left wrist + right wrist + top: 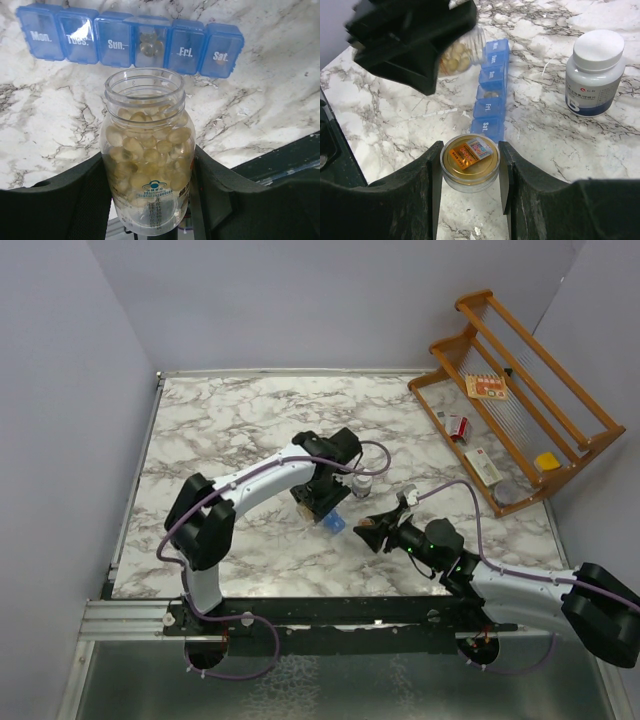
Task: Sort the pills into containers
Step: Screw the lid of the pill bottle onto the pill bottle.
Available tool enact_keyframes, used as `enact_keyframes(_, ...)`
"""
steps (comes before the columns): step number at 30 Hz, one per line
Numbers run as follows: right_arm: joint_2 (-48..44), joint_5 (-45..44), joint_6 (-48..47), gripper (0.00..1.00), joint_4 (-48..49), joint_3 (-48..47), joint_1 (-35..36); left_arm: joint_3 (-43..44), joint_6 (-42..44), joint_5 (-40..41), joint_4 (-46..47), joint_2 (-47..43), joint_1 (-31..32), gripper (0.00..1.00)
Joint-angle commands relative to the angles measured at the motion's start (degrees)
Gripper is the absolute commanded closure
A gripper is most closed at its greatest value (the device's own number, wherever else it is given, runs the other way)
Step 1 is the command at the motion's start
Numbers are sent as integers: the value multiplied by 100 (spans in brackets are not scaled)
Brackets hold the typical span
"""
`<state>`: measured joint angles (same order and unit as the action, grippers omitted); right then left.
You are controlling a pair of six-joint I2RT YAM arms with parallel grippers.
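— Left claw (149,165) first: what do we see it doing?

— We see its two dark fingers pressed against either side of a clear bottle (145,90), so it is clamped on that bottle. The cap is off, and the bottle is filled most of the way up with pale yellow pills (145,150).

— And where do we find the containers?

— We find the containers (115,45) lying flat on the marble tabletop (260,100). They form one blue strip just past the bottle's mouth in the left wrist view. We read Mon, Tues and Sun, then Fri and Sat, on the closed lids. Between Sun and Fri one open compartment (148,47) shows a few yellow pills inside.

— Does the bottle touch the strip?

— We cannot tell. From the right wrist view the bottle is tipped, with its mouth turned toward the far end of the strip and close to it.

— What about the right claw?

— We see the right claw (470,150) closed on a round lid (470,162), gold-coloured with a small orange label, one finger on each side. The lid is just beside the Sat end of the strip. It is held clear of the tabletop.

— Anything else we can name?

— We see a white bottle (595,75) with a white cap and a blue label. It stands upright to the right of the strip, apart from it. In the top view a wooden rack (520,410) stands at the right edge, holding a few small items we cannot identify.
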<state>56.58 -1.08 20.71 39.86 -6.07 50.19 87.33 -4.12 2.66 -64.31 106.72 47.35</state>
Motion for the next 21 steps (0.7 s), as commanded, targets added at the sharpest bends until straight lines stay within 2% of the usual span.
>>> enact_keyframes(1,-34,-223,-79,99,-145,-168,29,-179,-122,-204,513,-1076,-16,100)
enact_keyframes(8,90,-220,-156,99,-225,-317,33,-877,-520,-95,1217,-2551,-9,100)
enact_keyframes(11,92,-220,-240,99,-353,-455,32,-1478,-765,-172,1688,-3280,-9,100)
enact_keyframes(16,-17,-144,-523,99,-772,-978,30,-2315,-1022,-213,2530,-4629,-1,100)
enact_keyframes(21,-51,-100,-999,99,-1267,-1551,34,-3079,-893,-399,3374,-5911,11,100)
